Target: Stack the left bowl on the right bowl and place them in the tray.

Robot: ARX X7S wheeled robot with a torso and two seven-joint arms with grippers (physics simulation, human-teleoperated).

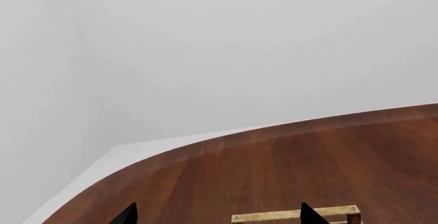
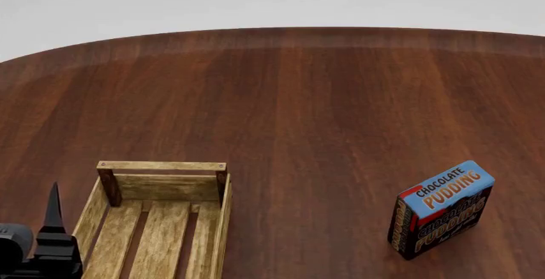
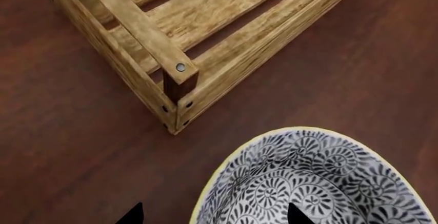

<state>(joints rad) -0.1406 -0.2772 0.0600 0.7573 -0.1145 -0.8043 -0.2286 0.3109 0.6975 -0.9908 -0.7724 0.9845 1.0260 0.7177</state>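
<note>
Reading "CHOCOLATE PUDDING" on box (image 2: 441, 209), tray (image 2: 162, 165) well apart

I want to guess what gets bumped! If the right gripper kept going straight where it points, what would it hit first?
Probably the patterned bowl, right between the right gripper fingertips; the tray lies farther on.

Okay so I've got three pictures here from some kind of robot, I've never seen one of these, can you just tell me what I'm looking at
These are simulator renders from a two-armed robot. One camera sits on its head, looking down at a dark reddish wooden table. On it lie a light-wood slatted tray, with nothing visible inside, and a blue chocolate pudding box. The other cameras ride near each gripper. The left gripper shows only black fingertips, holding nothing visible. The right gripper hovers over a black-and-white patterned bowl with a yellow rim beside the tray's corner.
</note>
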